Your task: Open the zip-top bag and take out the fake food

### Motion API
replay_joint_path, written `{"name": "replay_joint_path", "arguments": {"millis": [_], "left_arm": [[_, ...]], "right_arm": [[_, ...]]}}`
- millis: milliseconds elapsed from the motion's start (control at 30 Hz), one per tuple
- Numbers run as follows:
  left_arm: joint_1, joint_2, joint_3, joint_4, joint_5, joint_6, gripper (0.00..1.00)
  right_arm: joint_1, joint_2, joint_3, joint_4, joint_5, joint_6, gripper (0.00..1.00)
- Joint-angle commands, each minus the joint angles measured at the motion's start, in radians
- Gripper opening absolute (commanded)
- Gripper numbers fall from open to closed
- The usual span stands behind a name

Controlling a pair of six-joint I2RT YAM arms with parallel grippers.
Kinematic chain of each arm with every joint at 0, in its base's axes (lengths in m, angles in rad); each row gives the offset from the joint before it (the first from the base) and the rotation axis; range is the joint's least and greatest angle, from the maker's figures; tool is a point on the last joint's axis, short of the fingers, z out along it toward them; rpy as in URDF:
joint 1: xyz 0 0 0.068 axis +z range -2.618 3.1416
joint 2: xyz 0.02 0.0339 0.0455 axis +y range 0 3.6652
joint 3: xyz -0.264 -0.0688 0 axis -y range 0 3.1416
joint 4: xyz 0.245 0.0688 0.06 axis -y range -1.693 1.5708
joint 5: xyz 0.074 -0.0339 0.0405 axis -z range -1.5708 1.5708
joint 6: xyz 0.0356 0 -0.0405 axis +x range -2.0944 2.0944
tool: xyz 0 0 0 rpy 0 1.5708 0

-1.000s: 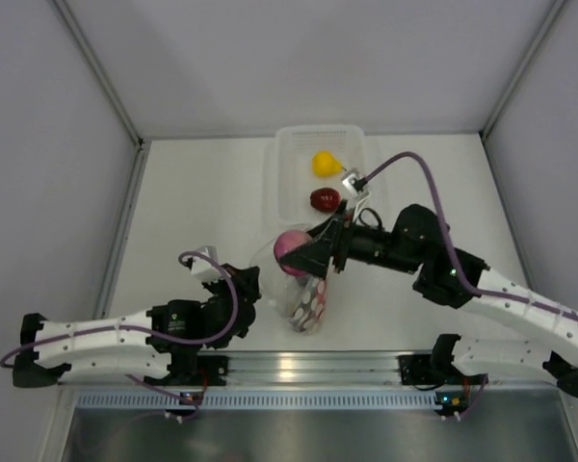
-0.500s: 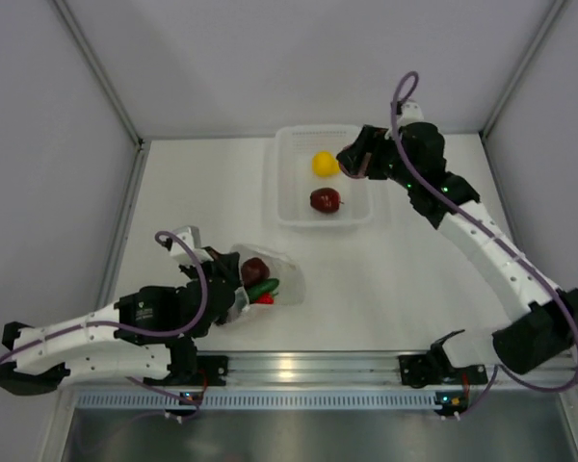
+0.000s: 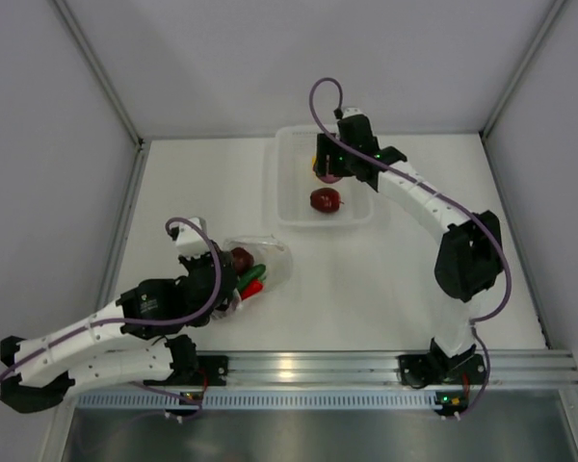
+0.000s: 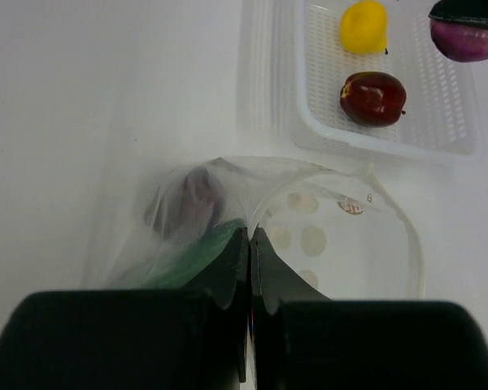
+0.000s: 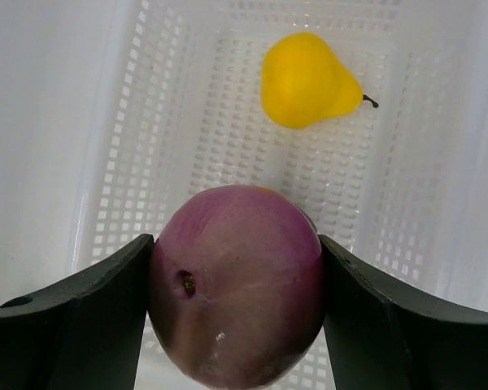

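Observation:
The zip-top bag [image 3: 270,262] is held up by its edge in my left gripper, mouth open towards the right. A dark purple piece [image 3: 241,258], a green cucumber [image 3: 252,276] and a red chili [image 3: 253,288] show inside it. My left gripper [image 3: 229,292] is shut on the bag's edge; in the left wrist view [image 4: 250,244] the jaws pinch the plastic [image 4: 325,236]. My right gripper [image 3: 329,175] is shut on the pinkish onion [image 5: 236,284] and holds it above the white basket [image 3: 289,154]. A yellow pear [image 5: 305,81] and a dark red apple [image 3: 325,199] lie in the basket.
The basket [image 4: 264,106] stands at the back of the table, near the rear wall. Side walls close in the table on the left and right. A metal rail runs along the near edge under both arm bases.
My right gripper has carried the onion from the bag to above the basket. My left gripper has drawn the bag left and lifted it a little.

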Motion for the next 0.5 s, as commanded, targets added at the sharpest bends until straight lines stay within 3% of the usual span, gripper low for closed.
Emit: {"name": "replay_joint_path", "arguments": {"millis": [0,33,100,233,300,467], "left_arm": [[0.006,0.026,0.021,-0.002,0.036,0.011,0.00],[0.006,0.034,0.024,0.002,0.044,0.010,0.00],[0.006,0.049,0.030,0.020,0.059,0.017,0.00],[0.006,0.092,-0.005,0.114,0.104,0.040,0.00],[0.006,0.098,-0.026,0.163,0.140,0.045,0.00],[0.006,0.089,-0.105,0.347,0.233,0.031,0.00]], "right_arm": [[0.038,0.075,0.097,-0.032,0.054,-0.034,0.41],[0.043,0.097,0.117,-0.046,0.082,-0.043,0.50],[0.058,0.153,0.177,-0.064,0.119,-0.068,0.57],[0.061,0.218,0.245,-0.095,0.117,-0.091,0.83],[0.061,0.218,0.254,-0.093,0.111,-0.094,0.99],[0.058,0.126,0.155,-0.063,0.041,-0.060,1.00]]}}
